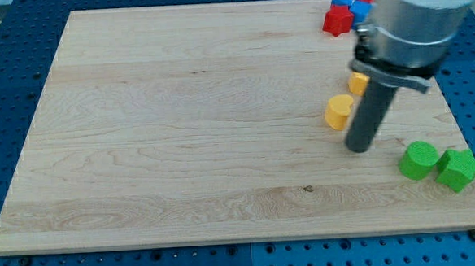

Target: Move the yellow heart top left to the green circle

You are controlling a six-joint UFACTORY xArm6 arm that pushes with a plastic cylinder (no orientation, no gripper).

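The yellow heart (pixel 339 111) lies on the wooden board at the view's right of centre. The green circle (pixel 419 159) sits near the board's lower right. My tip (pixel 358 148) rests on the board just below and to the right of the yellow heart, left of the green circle, close to the heart but apart from it. A second yellow block (pixel 357 83) lies above the heart, partly hidden behind the rod.
A green star (pixel 458 169) touches the green circle on its right. Red blocks (pixel 338 19) and blue blocks (pixel 353 5) cluster at the board's top right corner. The arm's grey body (pixel 418 13) covers part of that corner.
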